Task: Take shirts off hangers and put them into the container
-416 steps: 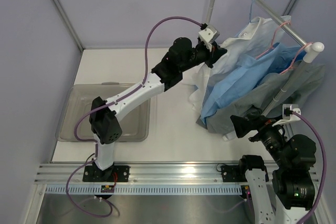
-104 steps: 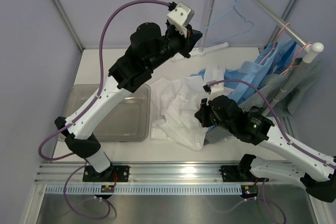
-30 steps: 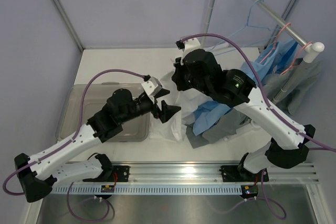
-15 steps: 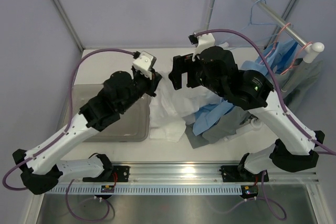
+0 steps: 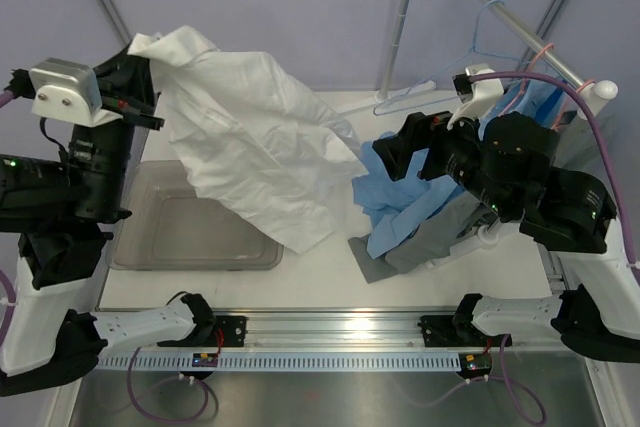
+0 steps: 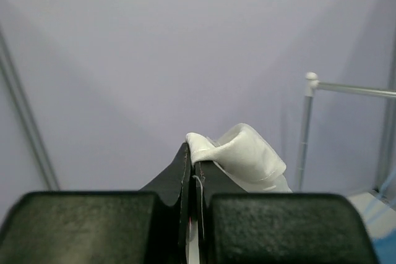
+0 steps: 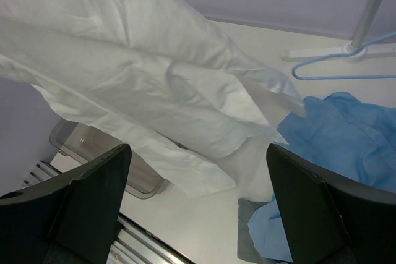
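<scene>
Left gripper is up high at the left, jaws pinched tight on a fold of the white shirt. The shirt hangs from that pinch, draping down and to the right, its lower edge over the right end of the container; contact cannot be told. Fabric is creased, spread like a sheet. Right gripper: jaws wide, holding nothing, the white shirt ahead of them and apart. Blue shirt lies crumpled on the table.
</scene>
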Controlling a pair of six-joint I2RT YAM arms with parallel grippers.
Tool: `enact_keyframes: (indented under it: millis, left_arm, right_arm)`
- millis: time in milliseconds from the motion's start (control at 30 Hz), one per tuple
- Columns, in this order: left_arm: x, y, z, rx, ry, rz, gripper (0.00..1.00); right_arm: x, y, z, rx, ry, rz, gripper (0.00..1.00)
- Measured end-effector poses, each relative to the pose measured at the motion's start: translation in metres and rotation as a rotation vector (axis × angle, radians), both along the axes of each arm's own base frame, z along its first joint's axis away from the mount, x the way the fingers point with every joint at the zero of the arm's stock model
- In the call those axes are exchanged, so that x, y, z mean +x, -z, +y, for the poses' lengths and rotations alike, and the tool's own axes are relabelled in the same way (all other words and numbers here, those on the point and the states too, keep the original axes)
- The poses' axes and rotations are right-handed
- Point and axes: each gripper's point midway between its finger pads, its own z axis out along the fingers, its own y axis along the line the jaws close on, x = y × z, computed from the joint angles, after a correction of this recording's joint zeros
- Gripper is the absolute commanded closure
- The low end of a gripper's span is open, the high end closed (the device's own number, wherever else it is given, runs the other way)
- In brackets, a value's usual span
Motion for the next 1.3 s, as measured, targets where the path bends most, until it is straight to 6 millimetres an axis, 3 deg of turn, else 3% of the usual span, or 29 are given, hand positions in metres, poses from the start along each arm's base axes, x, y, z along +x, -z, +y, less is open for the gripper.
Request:
enact_keyframes:
  millis: [133,433,667,833,1100,1300]
  left_arm:
    - [-0.002,-0.034,0.016,0.016,-0.099,-0.093,1.0]
    - [-0.018,-0.069,0.049,0.04,-0.245,-0.225,1.0]
    - [-0.058,-0.121,0.103,-0.054,-0.348,-0.358,1.0]
    - [-0.078,-0.137,0.131,-0.081,-0.429,-0.422,1.0]
    - [-0.078,-0.151,0.125,-0.048,-0.458,-0.466,1.0]
    - [-0.054,-0.139,0.094,0.015,-0.447,-0.442,1.0]
  right_arm:
    - [-0.001,0.015,-0.001,-0.02,0.001,0.023,0.0]
    - [0.008,0.087,0.026,-0.151,-0.024,0.149,0.01]
    - [0.011,0.095,0.036,-0.169,-0.041,0.169,0.01]
    - [0.01,0.094,0.039,-0.161,-0.054,0.169,0.01]
    - [0.015,0.101,0.049,-0.181,-0.065,0.182,0.01]
    - [0.016,0.106,0.051,-0.187,-0.067,0.179,0.01]
